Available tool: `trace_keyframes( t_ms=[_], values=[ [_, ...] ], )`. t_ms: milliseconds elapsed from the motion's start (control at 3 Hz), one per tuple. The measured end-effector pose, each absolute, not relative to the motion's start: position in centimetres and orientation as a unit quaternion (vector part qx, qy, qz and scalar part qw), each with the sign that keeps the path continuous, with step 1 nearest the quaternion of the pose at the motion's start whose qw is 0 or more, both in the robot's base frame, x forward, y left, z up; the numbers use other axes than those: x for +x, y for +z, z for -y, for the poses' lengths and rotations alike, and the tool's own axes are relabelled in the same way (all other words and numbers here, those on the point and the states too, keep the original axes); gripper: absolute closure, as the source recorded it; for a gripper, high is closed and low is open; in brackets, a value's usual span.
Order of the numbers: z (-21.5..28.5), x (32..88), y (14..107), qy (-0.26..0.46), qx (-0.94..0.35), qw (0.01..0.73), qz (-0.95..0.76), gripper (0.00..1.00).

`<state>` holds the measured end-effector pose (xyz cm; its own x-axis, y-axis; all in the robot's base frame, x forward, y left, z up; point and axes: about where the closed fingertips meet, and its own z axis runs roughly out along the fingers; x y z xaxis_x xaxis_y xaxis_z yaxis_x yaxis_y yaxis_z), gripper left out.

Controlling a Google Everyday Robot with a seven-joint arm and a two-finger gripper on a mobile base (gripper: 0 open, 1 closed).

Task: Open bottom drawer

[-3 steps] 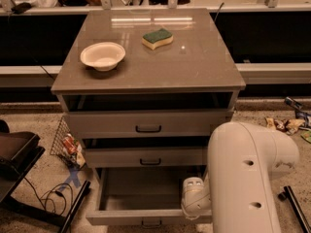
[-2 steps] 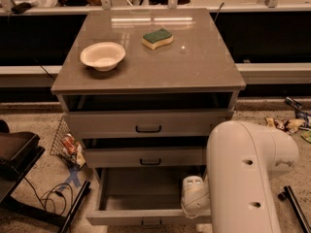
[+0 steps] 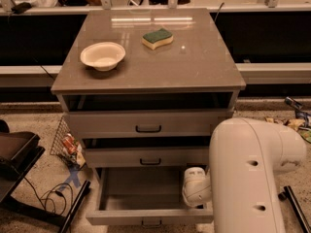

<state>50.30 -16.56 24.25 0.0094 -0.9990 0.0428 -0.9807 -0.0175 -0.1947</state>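
Observation:
The bottom drawer is pulled well out of the grey cabinet, showing a plain grey interior. Its small black bar handle sits at the lower edge of the view. My gripper is at the end of the white arm, over the drawer's front right corner. Only its white rounded wrist end shows, and the rest is hidden by the arm. The middle drawer and the top drawer each stand slightly ajar above.
A white bowl and a green-and-yellow sponge lie on the cabinet top. A black stand and cables are on the floor at left, with a wire basket of packets. Small items lie on the floor at right.

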Motion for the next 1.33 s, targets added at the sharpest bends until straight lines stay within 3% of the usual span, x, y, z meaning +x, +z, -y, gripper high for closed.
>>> trace_keyframes(
  t_ms=[667,1333],
  values=[
    [16.1,52.0,18.8,-0.004,-0.687,0.146,-0.712,1.00],
    [14.6,51.3,18.1,0.014,-0.688,0.151,-0.710,1.00]
  ],
)
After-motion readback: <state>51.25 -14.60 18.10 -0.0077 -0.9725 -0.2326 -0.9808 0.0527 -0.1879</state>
